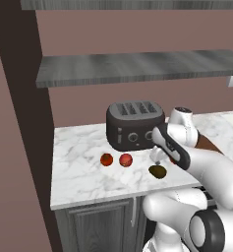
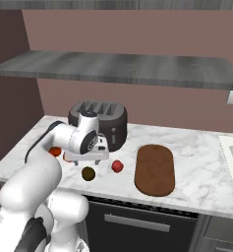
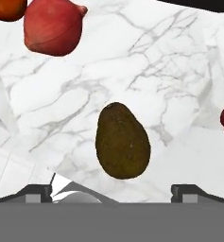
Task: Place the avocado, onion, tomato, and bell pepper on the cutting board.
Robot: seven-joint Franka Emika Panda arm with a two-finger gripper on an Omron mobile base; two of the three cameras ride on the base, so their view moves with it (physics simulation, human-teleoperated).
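tool [image 3: 111, 191] spread wide, poised above avocado [image 3: 122, 141]

No text, label, brand, number or sign can be read in any view. The toaster [image 1: 135, 125] has dark round knobs on its front, but no markings on them are legible.
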